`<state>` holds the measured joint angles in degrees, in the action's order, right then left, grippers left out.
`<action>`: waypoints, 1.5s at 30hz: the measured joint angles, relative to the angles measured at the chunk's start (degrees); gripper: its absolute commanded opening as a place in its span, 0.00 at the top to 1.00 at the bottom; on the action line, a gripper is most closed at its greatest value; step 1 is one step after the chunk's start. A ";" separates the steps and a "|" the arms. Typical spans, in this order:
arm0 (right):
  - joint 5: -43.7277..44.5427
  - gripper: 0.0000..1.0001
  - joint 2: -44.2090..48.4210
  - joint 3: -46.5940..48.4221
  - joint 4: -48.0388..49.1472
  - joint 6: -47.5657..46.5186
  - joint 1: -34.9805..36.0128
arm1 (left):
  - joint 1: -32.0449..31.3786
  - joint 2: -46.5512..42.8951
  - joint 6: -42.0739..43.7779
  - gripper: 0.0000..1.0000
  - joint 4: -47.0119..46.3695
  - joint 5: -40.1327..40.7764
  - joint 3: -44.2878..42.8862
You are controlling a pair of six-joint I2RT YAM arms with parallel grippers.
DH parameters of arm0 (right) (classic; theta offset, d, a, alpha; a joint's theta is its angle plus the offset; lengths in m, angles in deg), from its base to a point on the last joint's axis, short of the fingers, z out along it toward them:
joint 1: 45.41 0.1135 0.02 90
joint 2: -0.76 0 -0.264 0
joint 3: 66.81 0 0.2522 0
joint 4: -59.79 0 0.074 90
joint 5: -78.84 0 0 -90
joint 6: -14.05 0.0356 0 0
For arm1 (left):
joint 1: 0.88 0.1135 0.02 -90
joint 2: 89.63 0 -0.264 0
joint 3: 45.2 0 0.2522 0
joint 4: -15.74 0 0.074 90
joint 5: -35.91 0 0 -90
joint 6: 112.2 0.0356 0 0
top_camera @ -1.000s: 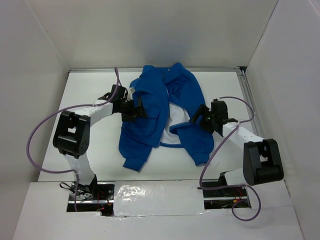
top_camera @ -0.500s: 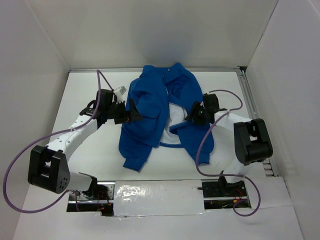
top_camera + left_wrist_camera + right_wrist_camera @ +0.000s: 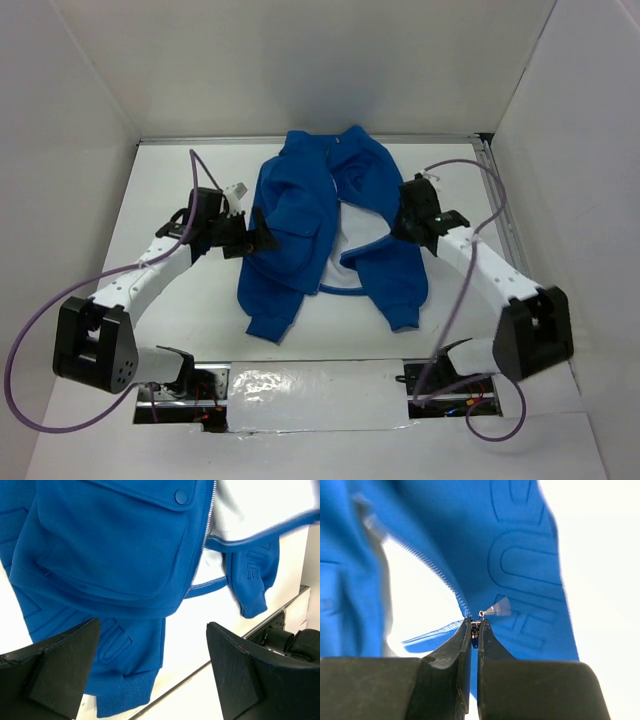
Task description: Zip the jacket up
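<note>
The jacket (image 3: 300, 215) lies in the middle of the white table (image 3: 180, 170), collar toward the far edge and both sleeves running toward the arm bases. Its front is unzipped, and the pale lining (image 3: 352, 235) shows between the two blue panels. The left fingers (image 3: 60, 665) are spread wide and hold nothing. In the overhead view they sit at the jacket's left edge, level with the chest pocket (image 3: 115, 545). In the left wrist view we see the pocket flap with its snap button (image 3: 181, 496), a line of zipper teeth (image 3: 200, 545) beside the pocket, and a ribbed sleeve cuff (image 3: 127, 695) on the table between the two fingers; we cannot tell whether the fingertips touch the fabric. The right fingers (image 3: 455, 665) are pressed almost together at the inner edge of the jacket's right panel. They pinch a small metal piece (image 3: 475, 627) at the end of that panel's zipper row. A small translucent pull tab (image 3: 499, 609) sticks out just above the fingertips. We note embossed lettering (image 3: 520, 570) in the blue fabric behind the pinch point. The panel edge near the right fingers looks blurred in the wrist view. The two arms are well apart, one on each side of the jacket.
</note>
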<state>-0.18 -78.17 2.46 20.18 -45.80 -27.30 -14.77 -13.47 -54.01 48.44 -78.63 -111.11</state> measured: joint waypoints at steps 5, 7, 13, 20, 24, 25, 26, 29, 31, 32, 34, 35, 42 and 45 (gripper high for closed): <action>12.09 1.00 10.58 10.10 -10.01 -1.38 11.17 | 0.35 -2.60 -0.26 0.01 1.29 0.17 0.70; 14.97 1.00 11.17 13.90 -11.63 -3.17 17.05 | 0.37 -3.96 -0.59 0.01 1.88 0.46 0.96; 19.30 1.00 -1.20 19.52 -12.90 -10.58 36.15 | 0.37 -9.62 -2.36 0.01 3.87 2.43 3.63; 10.01 0.53 -18.69 18.12 -12.11 -16.15 48.59 | 1.18 -9.84 -4.55 0.01 5.77 4.68 3.76; 1.38 0.28 -14.73 11.23 -7.91 -15.80 50.10 | 1.77 -8.74 -4.66 0.01 6.14 4.70 3.76; -0.11 0.26 -12.63 9.18 -6.86 -15.45 50.03 | 1.81 -8.74 -4.66 0.01 6.12 4.61 3.76; -1.75 0.26 -9.51 6.56 -5.38 -14.62 49.66 | 1.81 -8.76 -4.66 0.01 6.05 4.42 3.76; -5.64 0.24 0.17 0.94 -1.33 -11.67 46.88 | 1.81 -8.83 -4.61 0.01 5.51 3.50 3.85; -7.58 0.24 6.12 -1.62 1.84 -8.83 42.99 | 1.79 -8.92 -4.63 0.01 4.90 2.93 4.20; -8.07 0.25 7.76 -2.10 2.91 -7.26 41.16 | 1.79 -8.94 -4.61 0.01 4.74 2.71 4.42; -8.26 0.26 8.72 -2.16 4.63 -4.15 37.62 | 1.64 -8.94 -4.59 0.01 4.57 2.51 4.85; -8.11 0.28 8.04 -2.12 5.29 -2.73 36.70 | 1.55 -8.94 -4.59 0.01 4.46 2.43 5.07; -2.16 0.30 -6.99 4.37 2.32 7.28 40.13 | 1.20 -8.96 -4.61 0.01 3.32 2.05 6.97; 2.56 0.28 -14.82 11.23 -0.70 12.35 41.79 | 1.20 -9.05 -4.61 0.01 3.06 1.92 7.41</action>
<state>2.38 -92.99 13.69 19.48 -33.45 14.49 -13.57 -22.52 -58.62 51.50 -76.70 -103.70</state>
